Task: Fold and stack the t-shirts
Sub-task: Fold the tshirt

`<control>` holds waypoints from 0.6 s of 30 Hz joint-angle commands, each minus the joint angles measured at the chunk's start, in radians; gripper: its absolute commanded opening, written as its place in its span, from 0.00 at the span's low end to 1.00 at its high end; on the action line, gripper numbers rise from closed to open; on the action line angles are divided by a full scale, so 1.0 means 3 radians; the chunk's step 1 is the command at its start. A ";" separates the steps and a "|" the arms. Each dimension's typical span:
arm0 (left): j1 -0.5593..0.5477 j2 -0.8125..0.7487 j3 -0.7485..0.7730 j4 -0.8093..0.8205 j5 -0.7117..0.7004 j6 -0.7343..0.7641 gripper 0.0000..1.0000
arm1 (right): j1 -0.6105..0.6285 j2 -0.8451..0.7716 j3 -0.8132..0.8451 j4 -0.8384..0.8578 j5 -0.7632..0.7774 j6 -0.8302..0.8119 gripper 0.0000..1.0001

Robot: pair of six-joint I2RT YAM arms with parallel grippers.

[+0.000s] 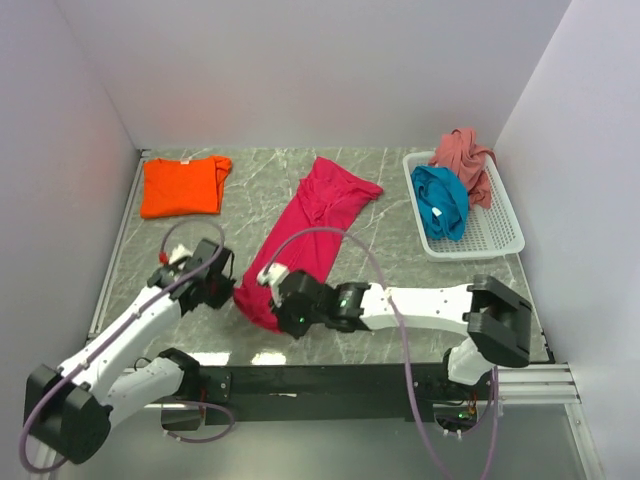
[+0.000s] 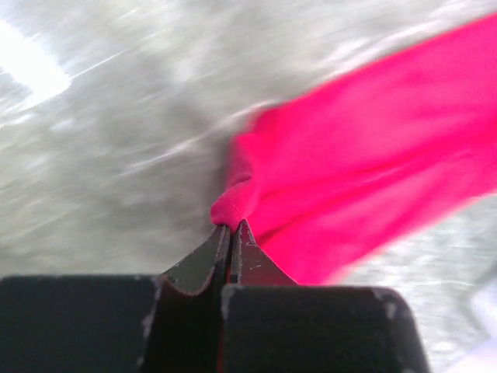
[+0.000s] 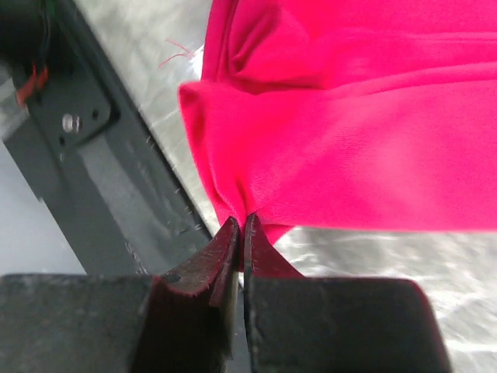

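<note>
The left pincer (image 2: 231,229) and right pincer (image 3: 242,225) are both pinching tight on the near end of the magenta-red cloth t-shirt (image 1: 310,225), which is stretching away across the marble table (image 1: 430,270). A folded orange t-shirt (image 1: 180,187) is lying beyond the left one, and a white mesh basket (image 1: 497,232) is sitting beyond the right.

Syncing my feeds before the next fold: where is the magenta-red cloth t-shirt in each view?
Top external: magenta-red cloth t-shirt lies diagonally mid-table.
Left wrist: right half, bunched corner in the left gripper.
Right wrist: upper right, edge in the right gripper.
Shared landmark: the grey marbled tabletop, under the shirt in all three.
</note>
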 commanded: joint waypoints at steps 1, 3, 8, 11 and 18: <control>0.0008 0.0263 0.0466 0.0336 -0.0230 0.0202 0.01 | -0.0371 -0.0219 0.0067 -0.0079 -0.0011 0.0164 0.00; 0.0008 0.0544 0.0712 0.0474 -0.0230 0.0304 0.01 | -0.0510 -0.0255 0.0092 -0.0100 -0.0042 0.0164 0.00; 0.0008 0.1310 0.1411 0.0756 -0.0327 0.0519 0.01 | -0.1137 -0.0209 0.0185 -0.0146 -0.0118 0.0169 0.00; 0.0008 0.1807 0.1898 0.0823 -0.0373 0.0667 0.01 | -0.1491 -0.0072 0.0327 -0.0207 -0.0241 0.0108 0.00; 0.0033 0.2896 0.2936 0.0772 -0.0271 0.0892 0.01 | -0.2099 0.0414 0.0931 -0.0458 -0.0451 -0.0076 0.00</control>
